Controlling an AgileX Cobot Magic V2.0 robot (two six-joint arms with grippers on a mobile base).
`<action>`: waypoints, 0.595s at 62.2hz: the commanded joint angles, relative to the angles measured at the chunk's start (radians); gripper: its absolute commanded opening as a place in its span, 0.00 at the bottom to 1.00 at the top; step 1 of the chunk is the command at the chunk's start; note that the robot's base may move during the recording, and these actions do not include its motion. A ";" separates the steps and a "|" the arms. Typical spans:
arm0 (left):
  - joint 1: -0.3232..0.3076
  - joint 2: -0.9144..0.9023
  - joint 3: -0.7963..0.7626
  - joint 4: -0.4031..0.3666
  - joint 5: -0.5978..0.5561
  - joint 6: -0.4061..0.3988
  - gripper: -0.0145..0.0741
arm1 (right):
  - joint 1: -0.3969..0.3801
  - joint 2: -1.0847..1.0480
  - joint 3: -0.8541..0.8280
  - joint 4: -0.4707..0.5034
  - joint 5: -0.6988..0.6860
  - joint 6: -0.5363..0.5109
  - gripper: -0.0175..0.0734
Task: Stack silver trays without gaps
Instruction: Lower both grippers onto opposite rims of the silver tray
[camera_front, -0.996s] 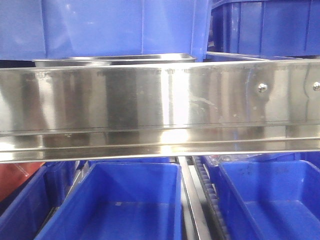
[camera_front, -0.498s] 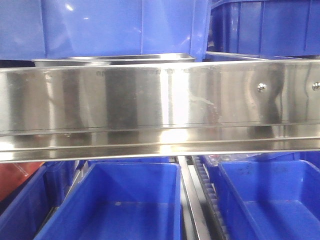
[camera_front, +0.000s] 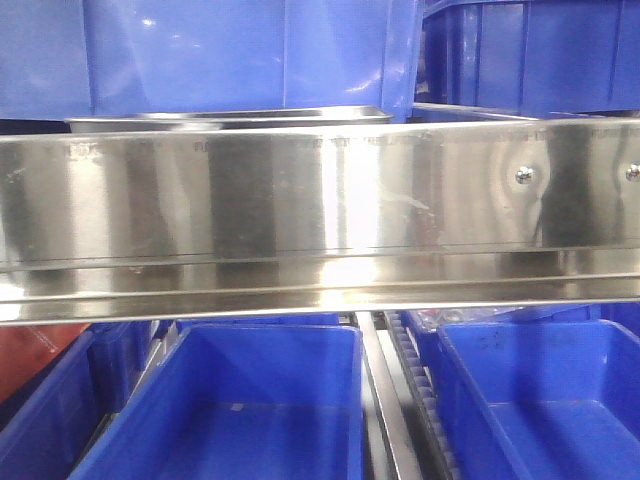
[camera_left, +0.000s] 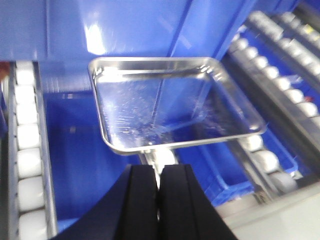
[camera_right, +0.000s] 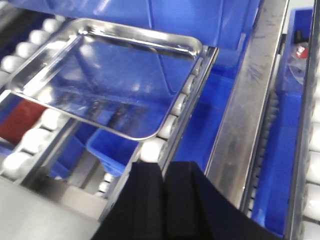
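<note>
Left gripper (camera_left: 160, 172): fingers together, holding nothing, just short of the near rim of the silver tray (camera_left: 170, 105). The tray juts away from them, level, above a blue bin (camera_left: 75, 165) and right of a roller track (camera_left: 27, 165).
Right gripper (camera_right: 162, 172): fingers together, holding nothing, tray well apart at far left.
Handling, judged: light, stiff, slippery steel. Hold by the flat rim, mid-edge.

Ahead of the left gripper (camera_left: 159, 172), the tray (camera_left: 165, 107) is glossy, mirror-bright metal; the fingers (camera_left: 142, 200) are matt black; the bin (camera_left: 75, 150) beneath is smooth blue plastic.
</note>
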 joint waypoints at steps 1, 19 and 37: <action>-0.006 0.051 -0.029 0.001 -0.045 -0.012 0.15 | 0.036 0.039 -0.026 -0.152 -0.031 0.144 0.13; -0.006 0.158 -0.031 0.001 -0.193 -0.041 0.15 | 0.054 0.197 -0.102 -0.268 -0.019 0.313 0.13; -0.006 0.288 -0.031 0.007 -0.239 -0.027 0.15 | 0.115 0.386 -0.273 -0.258 0.037 0.313 0.13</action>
